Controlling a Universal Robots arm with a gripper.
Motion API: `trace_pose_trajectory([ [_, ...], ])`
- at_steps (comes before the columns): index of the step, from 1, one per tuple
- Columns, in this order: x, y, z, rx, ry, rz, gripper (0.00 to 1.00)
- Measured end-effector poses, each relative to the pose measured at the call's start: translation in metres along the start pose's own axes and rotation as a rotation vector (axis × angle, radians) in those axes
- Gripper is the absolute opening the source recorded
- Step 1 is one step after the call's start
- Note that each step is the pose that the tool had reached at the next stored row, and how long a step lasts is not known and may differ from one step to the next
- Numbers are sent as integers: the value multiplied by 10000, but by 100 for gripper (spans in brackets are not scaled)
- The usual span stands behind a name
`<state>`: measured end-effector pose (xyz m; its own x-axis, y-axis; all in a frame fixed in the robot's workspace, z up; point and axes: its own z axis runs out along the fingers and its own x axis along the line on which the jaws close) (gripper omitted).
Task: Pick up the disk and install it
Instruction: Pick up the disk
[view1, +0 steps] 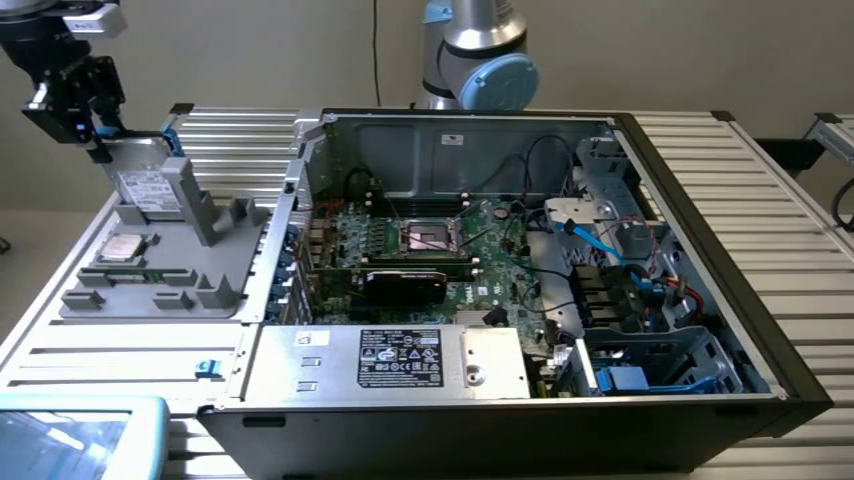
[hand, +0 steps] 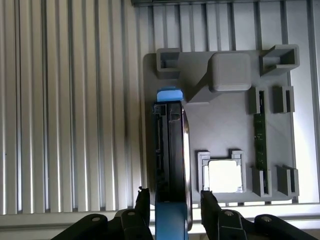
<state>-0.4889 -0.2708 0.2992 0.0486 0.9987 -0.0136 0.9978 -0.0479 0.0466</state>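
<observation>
**Pincer astride disk in tray: not yet clamped**

The pincer (view1: 95, 142) hangs over the far end of a grey tray (view1: 158, 301) at the exterior view's left. In the wrist view its fingers (hand: 143, 201) stand apart, one on each side of the disk (hand: 170, 145). A slim strip of tray (hand: 220, 120) shows between the disk and one finger, so no clamp is observed.

The disk (view1: 144, 190) stands on edge in the tray, its labelled face visible in the exterior view. Blue parts sit at the two ends of the edge facing the wrist camera.

A square silver chip (hand: 223, 176) sits in its own pocket of the tray, just beside the disk. A green memory stick (hand: 260, 142) stands in a slot beyond it.

The tray rests on a slatted metal surface (view1: 238, 130). An open computer case (view1: 694, 180) lies next to the tray on the exterior view's right. Inside the case, a grey box with a black label (view1: 387, 360) occupies the near corner.
</observation>
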Motion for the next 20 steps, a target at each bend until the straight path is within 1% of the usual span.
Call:
trace_pose_trajectory([
  [16,45,-2,3,7,0,14,53],
  [18,46,-3,3,16,-1,15,51],
  [19,47,-3,3,20,-1,15,43],
  [20,47,-4,3,22,-1,16,43],
])
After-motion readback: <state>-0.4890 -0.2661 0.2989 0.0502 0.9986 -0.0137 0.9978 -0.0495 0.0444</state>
